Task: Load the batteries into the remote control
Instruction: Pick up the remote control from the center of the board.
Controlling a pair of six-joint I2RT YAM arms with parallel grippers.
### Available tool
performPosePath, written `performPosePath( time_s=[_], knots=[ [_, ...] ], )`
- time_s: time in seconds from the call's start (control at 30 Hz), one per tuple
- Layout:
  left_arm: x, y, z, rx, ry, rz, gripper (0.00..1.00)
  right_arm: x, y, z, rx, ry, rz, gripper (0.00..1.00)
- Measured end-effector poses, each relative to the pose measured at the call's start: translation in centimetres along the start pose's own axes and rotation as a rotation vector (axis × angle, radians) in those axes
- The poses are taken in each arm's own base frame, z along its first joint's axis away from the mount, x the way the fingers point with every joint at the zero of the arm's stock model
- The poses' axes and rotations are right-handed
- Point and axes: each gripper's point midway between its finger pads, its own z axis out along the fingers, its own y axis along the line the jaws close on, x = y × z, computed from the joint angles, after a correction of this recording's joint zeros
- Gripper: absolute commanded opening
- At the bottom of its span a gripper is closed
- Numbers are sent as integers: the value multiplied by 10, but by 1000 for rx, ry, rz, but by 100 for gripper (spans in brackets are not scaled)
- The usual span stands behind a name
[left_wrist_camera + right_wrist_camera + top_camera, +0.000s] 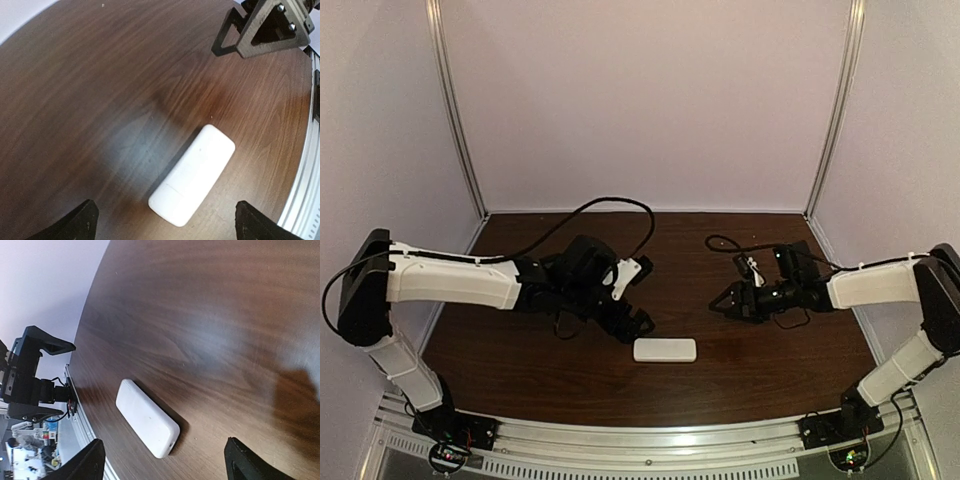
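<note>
- The tabletop [520, 380] is dark wood grain, bare and smooth. I'd expect hard plastic to skate on it if I nudge instead of pinching.
- My left hand [635, 297] hangs well above the tabletop with its jaws spread wide and nothing between them. In its wrist view only the two dark fingertips [85, 222] show, at the bottom corners.
- My right hand [725, 298] faces the left one across a gap. It is spread wide too and holds nothing, with its fingertips [240, 460] low in its own view.
- The remote control [665, 350] lies flat on the tabletop with its plain white back up, so no buttons show. It is below and ahead of the left hand and a little farther from the right hand. It sits nearer my edge of the tabletop than either hand, and neither touches it.
- I judge the remote control to be light, stiff and glossy, with rounded ends that could slip. I'd take it across the two long flat sides near the middle and squeeze gently.
- A faint seam crosses the back near the end closest to the left hand. I take that for the battery door, so I'd keep fingers off that end.
- I can't see the batteries in any view.
</note>
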Motion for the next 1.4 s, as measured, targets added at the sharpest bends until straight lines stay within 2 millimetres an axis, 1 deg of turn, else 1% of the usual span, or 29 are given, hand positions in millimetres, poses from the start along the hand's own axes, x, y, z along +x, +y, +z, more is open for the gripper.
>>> performPosePath(
  time_s=[0.03,0.1,0.2,0.27,0.33,0.37,0.4,0.47,0.53,0.6,0.7,0.77,0.83,1.0,1.13,1.33,1.4],
  knots=[
    [-8,-1,-3,-3,-24,48,98,-8,6,-8,16,-32,-40,91],
    [-20,-1,-10,-13,-68,141,98,-29,24,-27,37,-111,-134,99],
    [-32,0,-12,-37,-94,264,97,-57,57,-63,63,-259,-281,100],
    [-43,-5,-7,-21,-84,356,97,-69,72,-85,90,-360,-341,100],
    [-53,-10,4,1,-78,452,97,-82,82,-110,140,-474,-365,100],
    [-54,-13,12,15,-67,504,97,-86,84,-121,162,-521,-371,100],
    [-51,-15,20,31,-48,545,96,-89,87,-131,182,-566,-378,100],
    [-35,-18,36,78,12,611,92,-91,89,-145,204,-622,-385,100],
    [-12,-22,54,139,97,657,91,-89,91,-154,216,-652,-389,100],
    [6,-25,67,191,170,689,90,-86,89,-158,228,-663,-386,100],
    [22,-28,79,241,240,715,87,-79,84,-158,237,-658,-380,100],
    [26,-32,84,265,268,727,87,-75,81,-156,236,-639,-375,100],
    [26,-35,88,278,279,738,85,-71,79,-152,230,-618,-371,100],
    [32,-40,97,296,320,751,76,-66,76,-147,231,-584,-359,100],
    [45,-41,105,305,370,756,67,-63,78,-146,216,-574,-363,100],
    [41,-42,107,303,378,749,44,-58,88,-148,166,-574,-388,100],
    [41,-43,107,304,382,746,38,-57,90,-149,157,-574,-394,100]
  ],
)
